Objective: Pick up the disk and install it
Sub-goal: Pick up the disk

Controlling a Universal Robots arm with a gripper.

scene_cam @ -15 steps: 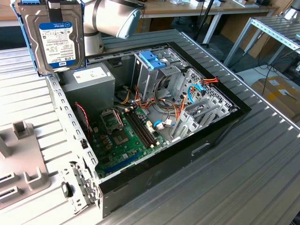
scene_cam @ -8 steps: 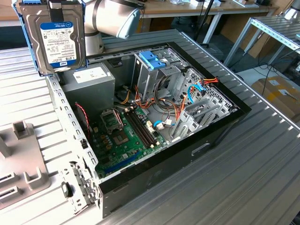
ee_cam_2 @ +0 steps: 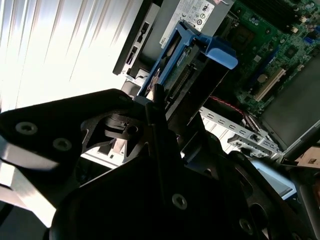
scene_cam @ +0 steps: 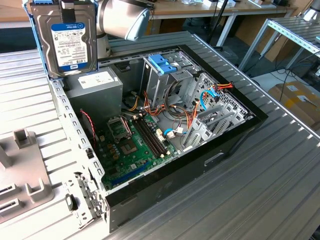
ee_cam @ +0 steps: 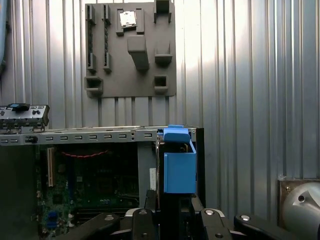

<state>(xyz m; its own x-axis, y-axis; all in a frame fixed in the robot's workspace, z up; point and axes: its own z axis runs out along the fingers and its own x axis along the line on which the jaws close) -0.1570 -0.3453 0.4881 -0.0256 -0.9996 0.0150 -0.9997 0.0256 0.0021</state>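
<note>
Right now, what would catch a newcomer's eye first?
The silver-grey rectangular hard drive in its light-blue plastic frame stands out, held upright by the end effector at the exterior view's upper left. Below it, the open black computer case shows its green motherboard.

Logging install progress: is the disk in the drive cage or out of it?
Out. The disk hangs upright in the gripper above the edge of the open case, apart from the drive cage.

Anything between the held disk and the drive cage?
Nothing visible. The gripper holds the disk above the grey box; the space across to the blue-topped cage looks free. Cables lie lower, past the cage.
</note>
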